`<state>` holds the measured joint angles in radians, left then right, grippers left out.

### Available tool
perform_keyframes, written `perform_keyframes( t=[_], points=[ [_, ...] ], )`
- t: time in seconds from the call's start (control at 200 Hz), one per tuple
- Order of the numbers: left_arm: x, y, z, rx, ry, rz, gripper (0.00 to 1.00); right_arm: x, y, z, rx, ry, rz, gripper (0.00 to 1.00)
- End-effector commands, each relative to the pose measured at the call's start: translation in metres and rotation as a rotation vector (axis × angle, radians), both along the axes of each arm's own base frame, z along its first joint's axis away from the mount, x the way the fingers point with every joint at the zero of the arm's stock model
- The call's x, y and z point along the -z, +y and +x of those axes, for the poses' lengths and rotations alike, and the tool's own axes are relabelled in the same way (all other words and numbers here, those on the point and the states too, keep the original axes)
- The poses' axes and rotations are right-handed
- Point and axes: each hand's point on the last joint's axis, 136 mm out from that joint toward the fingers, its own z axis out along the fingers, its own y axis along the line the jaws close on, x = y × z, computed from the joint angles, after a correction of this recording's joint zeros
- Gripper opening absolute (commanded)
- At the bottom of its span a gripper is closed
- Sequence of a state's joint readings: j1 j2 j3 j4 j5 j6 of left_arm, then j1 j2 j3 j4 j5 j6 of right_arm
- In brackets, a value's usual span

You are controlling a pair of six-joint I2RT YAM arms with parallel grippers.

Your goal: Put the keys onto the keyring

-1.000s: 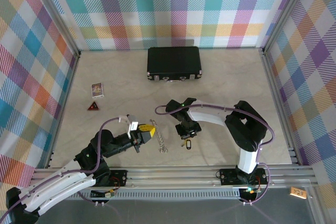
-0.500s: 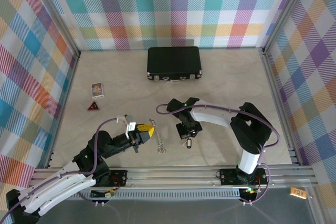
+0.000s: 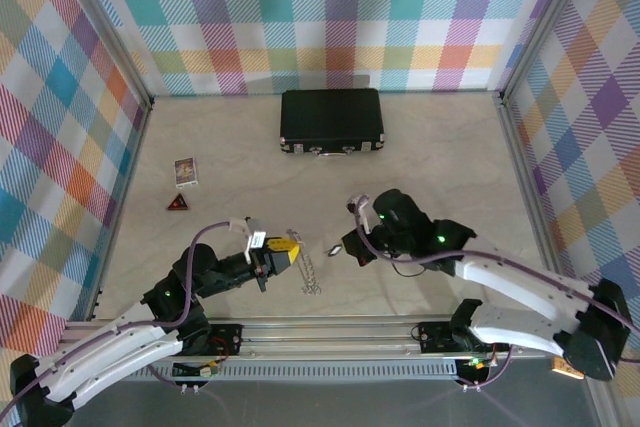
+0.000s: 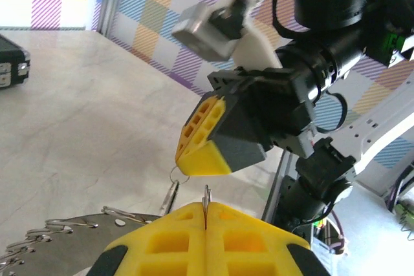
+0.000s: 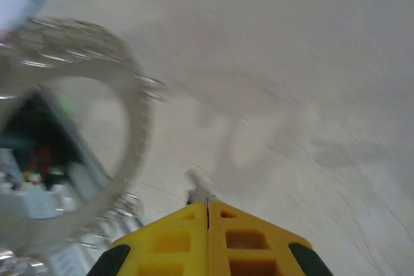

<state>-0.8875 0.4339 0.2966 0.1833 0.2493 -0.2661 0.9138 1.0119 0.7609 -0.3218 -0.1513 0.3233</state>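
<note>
On a pale, stone-patterned counter [image 3: 440, 147] walled on three sides by pastel plaid cloth, a small card box [image 3: 185, 171] and a red triangle [image 3: 178, 203] lie at the left. They are well apart from a black case [image 3: 331, 119] that sits shut near the back wall. Right of the triangle, the left gripper [image 3: 288, 248] reaches in well above the counter, its yellow fingers pressed together at the left edge of the keys [image 3: 308, 267]. From above, the keys read as a narrow silvery strip whose long axis runs from far to near, leaning slightly right toward the near rail. Just right of them, the keyring [image 3: 333, 248] sits at the tip of the right gripper [image 3: 344, 247], which is closed on it. The left wrist camera shows the pinch up close: a thin sliver of metal stands between the closed pads of the left gripper [image 4: 206, 221]. In that view the keys [image 4: 58, 237] hang at lower left. The right gripper [image 4: 202, 158] points down there, with the small loop of the keyring [image 4: 176, 174] under its tip. The blurred right wrist camera shows the keys [image 5: 139, 127] as a round hoop beside the closed right gripper [image 5: 207, 208].
</note>
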Motion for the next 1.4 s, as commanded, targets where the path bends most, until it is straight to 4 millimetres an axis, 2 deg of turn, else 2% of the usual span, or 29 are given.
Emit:
perform_keyframes(
  t=[0.0,0.115,0.245,0.485,0.69,1.075,1.395],
  points=[
    [-0.059,-0.002,-0.012,0.072,-0.11,-0.124,0.0,-0.059,0.03,-0.021,-0.222,-0.171,0.28,0.0],
    [-0.076,-0.006,-0.019,0.118,-0.144,-0.146,0.0,-0.099,0.039,-0.04,-0.353,-0.259,0.446,0.0],
    [-0.089,-0.01,-0.021,0.142,-0.159,-0.145,0.0,-0.13,0.042,-0.06,-0.479,-0.312,0.562,0.0],
    [-0.103,-0.008,-0.022,0.14,-0.178,-0.143,0.0,-0.159,0.025,-0.069,-0.47,-0.391,0.621,0.0],
    [-0.107,-0.012,-0.022,0.158,-0.176,-0.167,0.0,-0.162,0.019,-0.069,-0.429,-0.425,0.62,0.0],
    [-0.107,-0.013,-0.023,0.17,-0.18,-0.197,0.0,-0.15,0.025,-0.051,-0.33,-0.456,0.53,0.0],
    [-0.102,-0.015,-0.022,0.172,-0.177,-0.188,0.0,-0.154,0.029,-0.049,-0.317,-0.449,0.563,0.0]
  ],
)
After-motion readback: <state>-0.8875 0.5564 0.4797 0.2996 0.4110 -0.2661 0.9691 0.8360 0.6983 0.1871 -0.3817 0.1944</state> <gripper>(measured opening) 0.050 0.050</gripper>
